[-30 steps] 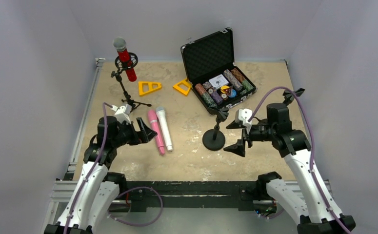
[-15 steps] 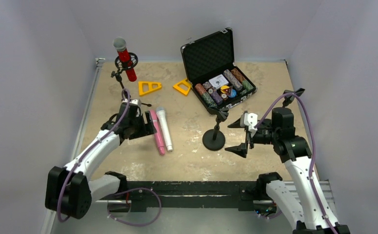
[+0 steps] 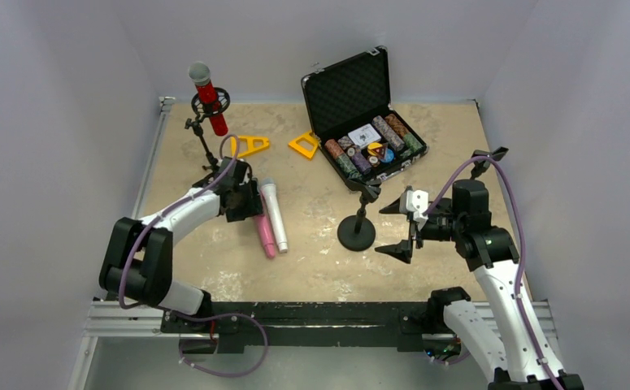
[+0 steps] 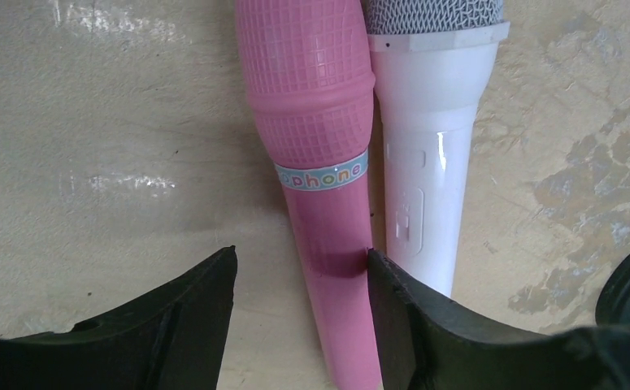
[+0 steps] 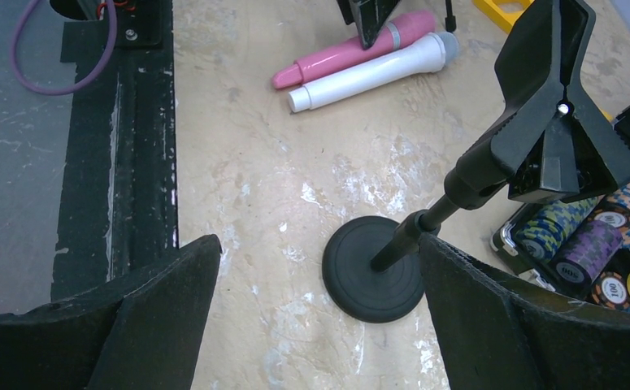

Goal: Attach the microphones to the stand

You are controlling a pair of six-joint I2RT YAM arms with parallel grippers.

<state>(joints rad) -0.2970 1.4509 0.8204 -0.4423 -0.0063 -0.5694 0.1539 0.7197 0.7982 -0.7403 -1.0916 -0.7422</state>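
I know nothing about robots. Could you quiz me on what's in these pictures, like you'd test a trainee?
1. True or false: the red microphone already sits in a stand.
2. Fill the gap: the left fingers are open around the ___ microphone.
3. How many microphones lie flat, not yet in any stand? A one, B two, C three.
Key: 1 true; 2 the pink microphone; 3 B.

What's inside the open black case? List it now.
The black case holds rows of coloured poker chips and a white box, probably cards. Anything lying beneath them is covered and cannot be seen.
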